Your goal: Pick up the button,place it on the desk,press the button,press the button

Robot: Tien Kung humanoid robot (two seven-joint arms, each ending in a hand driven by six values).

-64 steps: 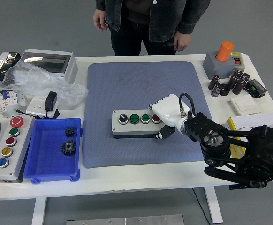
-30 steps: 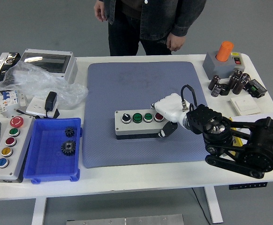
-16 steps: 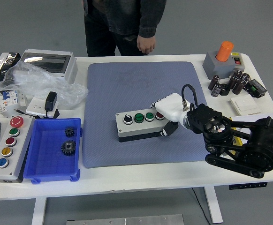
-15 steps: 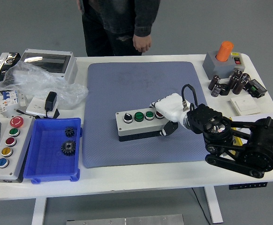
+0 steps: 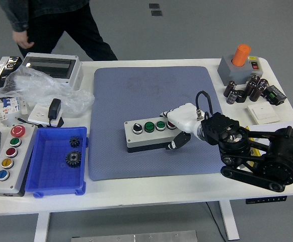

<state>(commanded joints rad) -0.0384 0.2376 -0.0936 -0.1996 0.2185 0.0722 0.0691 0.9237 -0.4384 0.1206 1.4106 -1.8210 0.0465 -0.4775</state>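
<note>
A grey button box (image 5: 147, 133) with a black selector, two green buttons and a red button lies on the blue-grey mat (image 5: 154, 91), turned slightly counter-clockwise. My right hand (image 5: 179, 126), white with dark fingertips, rests at the box's right end. Its fingers curl over the red button and its thumb presses the box's front face. The black right arm (image 5: 257, 154) reaches in from the lower right. The left arm is out of view.
A second button box (image 5: 8, 159) and a blue bin (image 5: 56, 161) with gears sit at the left front. Plastic bag, enclosure (image 5: 53, 68) and adapter lie at the back left. An orange-topped box (image 5: 237, 63) and capacitors stand at the back right. A person walks away at top left.
The person has walked from behind the table's middle toward the top left. The button box has shifted slightly right and rotated a little; my right hand stays at its right end.
</note>
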